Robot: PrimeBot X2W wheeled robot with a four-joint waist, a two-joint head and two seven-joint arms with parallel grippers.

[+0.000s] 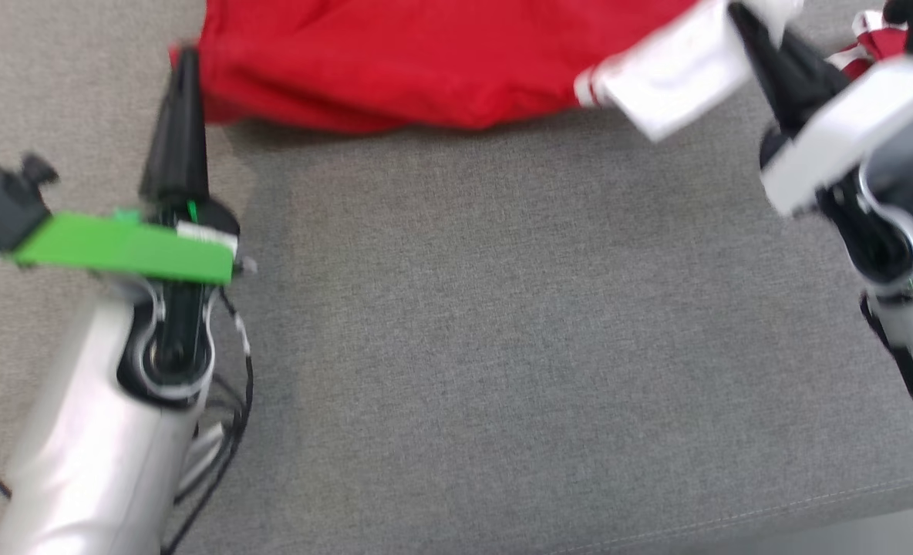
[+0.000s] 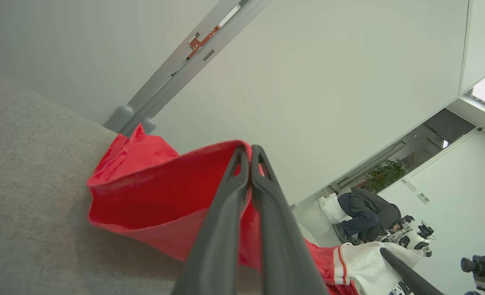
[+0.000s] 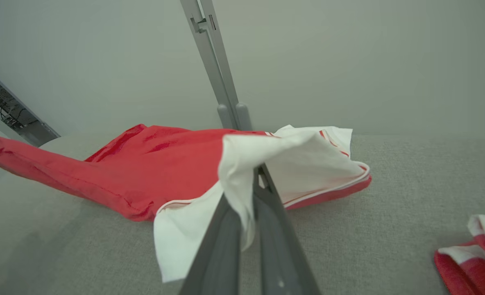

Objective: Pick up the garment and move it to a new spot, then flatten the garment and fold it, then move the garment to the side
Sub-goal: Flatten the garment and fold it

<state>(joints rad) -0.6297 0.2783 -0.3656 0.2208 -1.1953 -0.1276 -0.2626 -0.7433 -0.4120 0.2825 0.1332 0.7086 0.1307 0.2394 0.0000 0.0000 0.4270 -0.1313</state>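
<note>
**Grey Fabric Surface: Garment Gripped at Both Ends**

The work area is a flat grey surface (image 1: 503, 347) of coarse woven fabric. It has a stitched seam along its near edge, at the lower right of the head view.

The garment (image 1: 426, 69) lies across the top of the head view, with its long axis running from the upper left to the upper right. The body is soft, matte red cloth. The upper-right end is white cloth with thin red stripes at the join. In the right wrist view the middle rests on the surface in loose folds, and both gripped ends are raised.

The left gripper (image 1: 185, 58) is clamped on the red edge at the upper left, its fingers pressed together with cloth between them. The right gripper (image 1: 738, 19) is clamped on the white part at the upper right, and the cloth drapes over its fingertips (image 3: 255, 180).

A flat green bracket (image 1: 125, 247) crosses the left wrist.

A second red-and-white cloth (image 3: 472, 254) lies apart from the garment at the lower right of the right wrist view. Behind the surface is a pale, smooth wall (image 3: 349, 61) with a grey post (image 3: 214, 61). In the left wrist view, a person (image 2: 365, 213) is bent over in the background at the lower right.
</note>
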